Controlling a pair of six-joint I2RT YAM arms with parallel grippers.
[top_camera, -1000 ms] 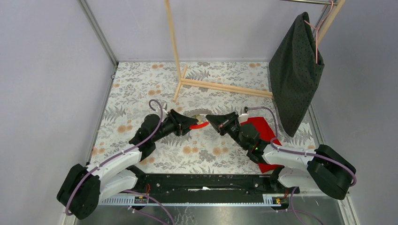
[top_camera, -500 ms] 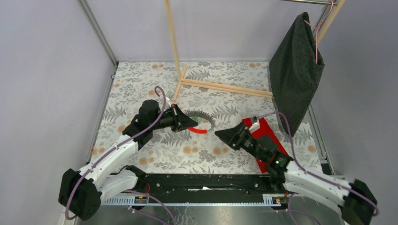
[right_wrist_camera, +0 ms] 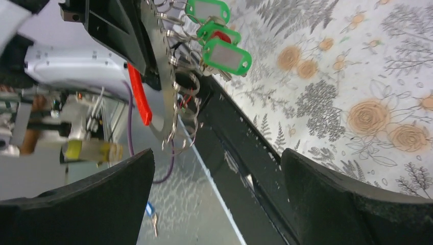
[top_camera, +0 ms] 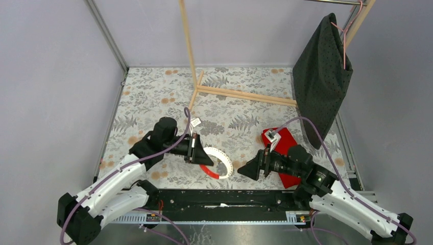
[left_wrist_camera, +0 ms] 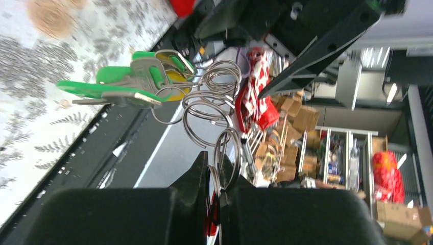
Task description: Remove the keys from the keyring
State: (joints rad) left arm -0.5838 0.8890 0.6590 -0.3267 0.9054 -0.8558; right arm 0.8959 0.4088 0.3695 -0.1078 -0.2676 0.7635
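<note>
Black fingers of my left gripper (top_camera: 200,153) are pinched tight on the keyring (top_camera: 223,162), a thin whitish hoop with a red stretch on its near rim, close to the front edge of the floral tablecloth (top_camera: 153,97). My left wrist camera shows small wire loops (left_wrist_camera: 209,107) strung off the ring. The keys (left_wrist_camera: 125,84) dangle from them, green-headed ones with a yellow one tucked behind. To the right, apart from the ring, my right gripper (top_camera: 245,172) points toward it with its jaws spread wide. Behind that arm lies a red cloth (top_camera: 284,139), and further right a dark cloth (top_camera: 321,71) hangs from a pink hanger (top_camera: 343,41).
</note>
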